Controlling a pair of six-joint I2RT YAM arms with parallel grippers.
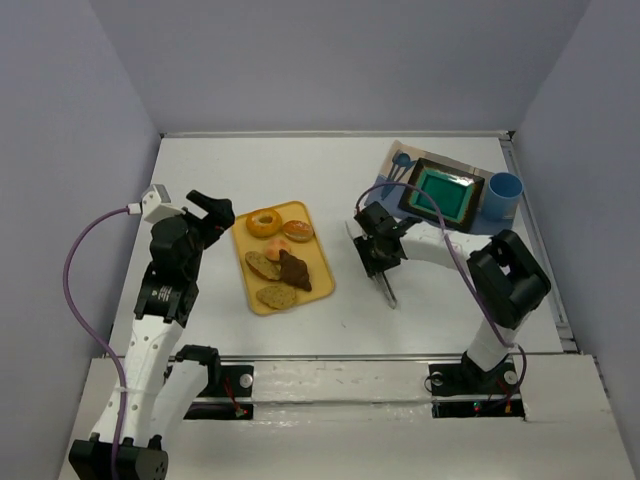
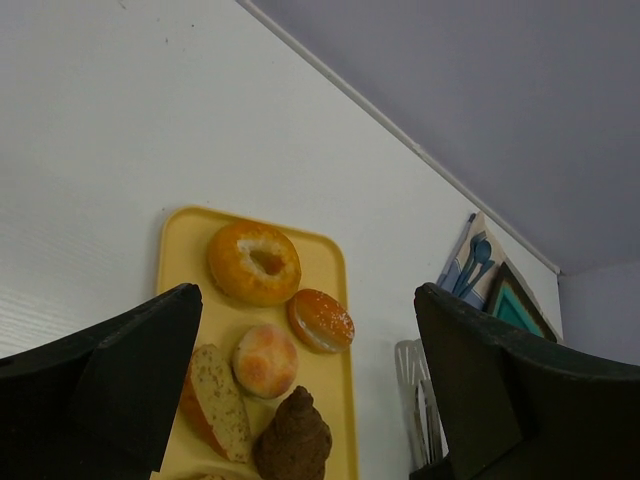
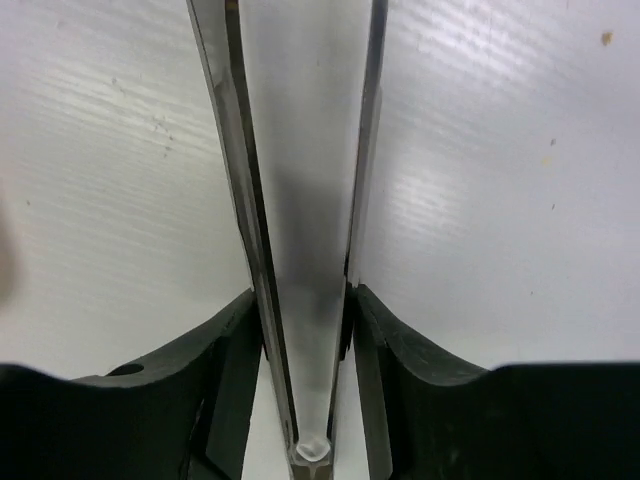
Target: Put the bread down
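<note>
Overall: two arms are flanking a yellow tray (image 2: 185, 240) on the white table (image 1: 300, 170).
Bread: a bagel (image 2: 254, 262), glazed bun (image 2: 321, 320), round roll (image 2: 265, 361), seeded slice (image 2: 215, 400) and chocolate croissant (image 2: 292, 440) are all lying on the tray.
Left gripper (image 1: 218, 215): hovering just left of the tray, fingers spreading wide, holding nothing.
Right gripper (image 1: 375, 258): sitting right of the tray, apart from it, clamping metal tongs (image 3: 240, 180).
Blue cup (image 1: 503, 195): standing far right.
</note>
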